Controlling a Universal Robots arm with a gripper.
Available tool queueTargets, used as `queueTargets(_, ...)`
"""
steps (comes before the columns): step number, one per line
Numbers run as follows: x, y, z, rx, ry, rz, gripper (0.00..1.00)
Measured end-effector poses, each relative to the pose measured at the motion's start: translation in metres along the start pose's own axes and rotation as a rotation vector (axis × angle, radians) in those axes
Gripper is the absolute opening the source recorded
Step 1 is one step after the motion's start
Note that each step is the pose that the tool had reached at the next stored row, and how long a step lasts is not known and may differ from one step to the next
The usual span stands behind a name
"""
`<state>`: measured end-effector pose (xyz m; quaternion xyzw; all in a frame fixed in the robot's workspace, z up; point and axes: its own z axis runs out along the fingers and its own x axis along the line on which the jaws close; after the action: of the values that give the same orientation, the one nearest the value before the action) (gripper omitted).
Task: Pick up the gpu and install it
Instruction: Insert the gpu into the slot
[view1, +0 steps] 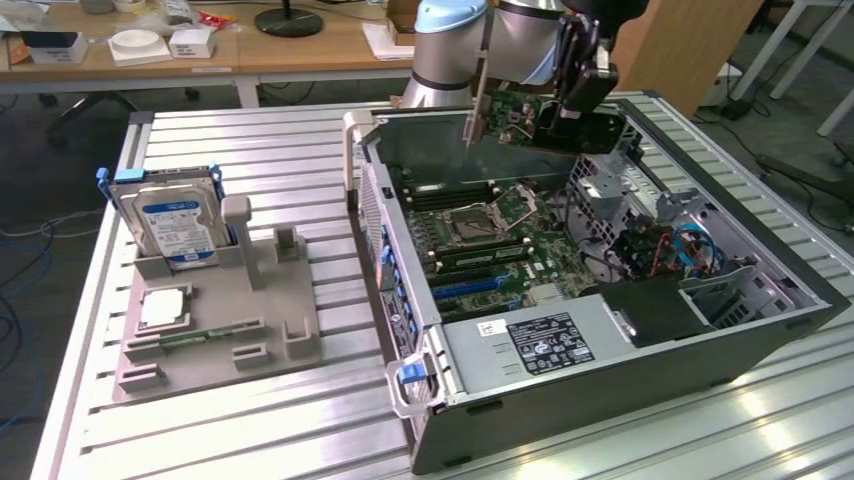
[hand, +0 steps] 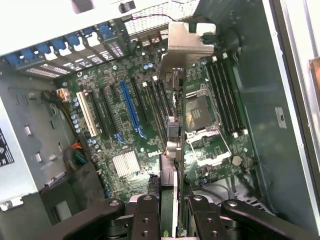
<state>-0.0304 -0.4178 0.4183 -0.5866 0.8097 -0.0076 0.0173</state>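
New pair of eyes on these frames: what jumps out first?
The open computer case with its motherboard exposed, on the exterior view's right. Above its far end the tool holds the gpu over the board. At the exterior view's left, a blue-labelled hard drive stands in a grey fixture.

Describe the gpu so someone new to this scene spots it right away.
Find the open computer case on the metal table. Above its end nearest the robot arm, the claw holds the gpu: a green circuit card with a silvery bracket, the one board hanging in air, not mounted inside.
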Motion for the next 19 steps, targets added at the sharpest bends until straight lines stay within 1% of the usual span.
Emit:
queueTargets(6,0.0000,0.0000,0.0000,-0.0014,-0.0023,-0.071,0.27)
queueTargets(19,0.0000,0.0000,0.0000,-0.0047,-0.0079,-0.244,0.27)
